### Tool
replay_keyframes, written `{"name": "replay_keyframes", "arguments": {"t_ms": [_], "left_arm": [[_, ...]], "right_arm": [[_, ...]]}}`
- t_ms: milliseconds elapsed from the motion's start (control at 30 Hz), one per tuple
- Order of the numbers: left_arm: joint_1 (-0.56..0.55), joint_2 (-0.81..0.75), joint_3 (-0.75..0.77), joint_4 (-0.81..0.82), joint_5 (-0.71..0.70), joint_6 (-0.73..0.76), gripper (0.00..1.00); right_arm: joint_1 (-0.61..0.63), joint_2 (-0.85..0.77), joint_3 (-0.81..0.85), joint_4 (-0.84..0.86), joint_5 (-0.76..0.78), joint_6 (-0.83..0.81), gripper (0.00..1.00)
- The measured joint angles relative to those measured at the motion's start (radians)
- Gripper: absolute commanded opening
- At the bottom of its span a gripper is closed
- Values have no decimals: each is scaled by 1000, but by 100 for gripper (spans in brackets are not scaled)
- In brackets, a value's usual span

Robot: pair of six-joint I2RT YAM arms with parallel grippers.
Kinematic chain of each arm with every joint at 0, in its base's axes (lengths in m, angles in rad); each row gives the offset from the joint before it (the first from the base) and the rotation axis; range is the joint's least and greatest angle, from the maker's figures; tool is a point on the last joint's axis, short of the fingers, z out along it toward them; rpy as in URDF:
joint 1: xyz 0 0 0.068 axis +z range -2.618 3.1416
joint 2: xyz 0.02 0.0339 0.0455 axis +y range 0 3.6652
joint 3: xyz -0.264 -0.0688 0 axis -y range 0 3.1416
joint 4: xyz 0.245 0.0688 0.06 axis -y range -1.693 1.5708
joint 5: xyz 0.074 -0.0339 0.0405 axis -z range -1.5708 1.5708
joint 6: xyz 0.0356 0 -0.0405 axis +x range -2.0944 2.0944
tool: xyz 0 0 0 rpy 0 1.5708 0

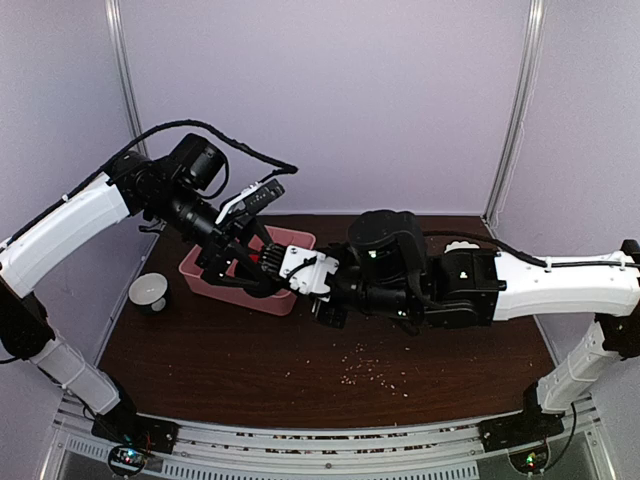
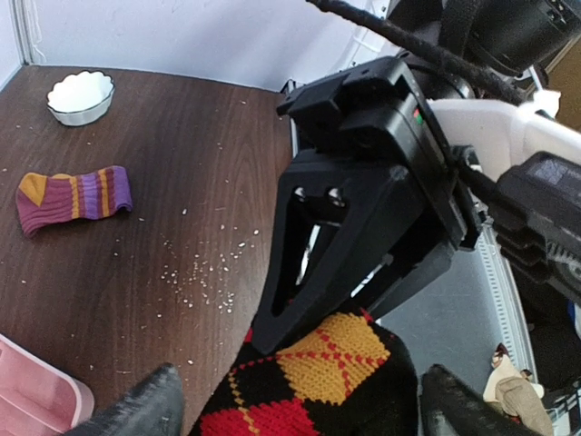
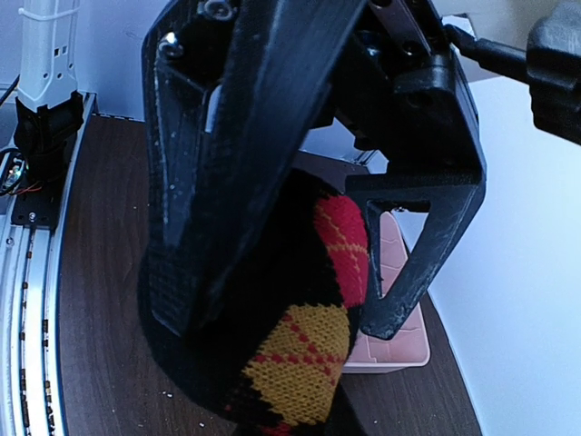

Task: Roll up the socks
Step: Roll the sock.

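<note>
A: From above, where's the work?

B: Both arms reach in and meet over the tray, with the left gripper and right gripper nose to nose. Only a red scrap of the argyle sock shows between them, up off the table.

A: Left wrist?

B: That sock fills the gap between the left fingers, which stand wide apart. I cannot tell whether they press it. The right gripper's jaws pinch its upper end. A striped sock lies on the table well apart from them, near a bowl.

A: Right wrist?

B: The right jaws are clamped on a thin pinch of the knit, with the tray behind.

A: How will it handle?

B: Light, soft and floppy, I'd judge. It will likely sag and come unrolled if let loose, though knit should not slip on the pads. Take it across the bundled thickness, not by a loose edge. One gripper should pin it while the other turns.
</note>
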Motion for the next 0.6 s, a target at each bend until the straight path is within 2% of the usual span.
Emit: {"name": "replay_keyframes", "arguments": {"t_ms": [33,200,367,467,600], "left_arm": [[0,-2,0,0,-8,12,79],[0,-43,-32,9,-56,75,69],[0,-55,-51,9,-65,100,53],[0,-55,-51,10,-64,106,37],[0,-55,-51,8,-62,123,6]], "right_arm": [[0,0,0,-2,-2,6,0],[0,0,0,2,-23,42,0],[-1,0,0,18,-48,85,0],[-3,-2,-2,31,-68,111,0],[-17,-18,-29,61,-107,155,0]]}}
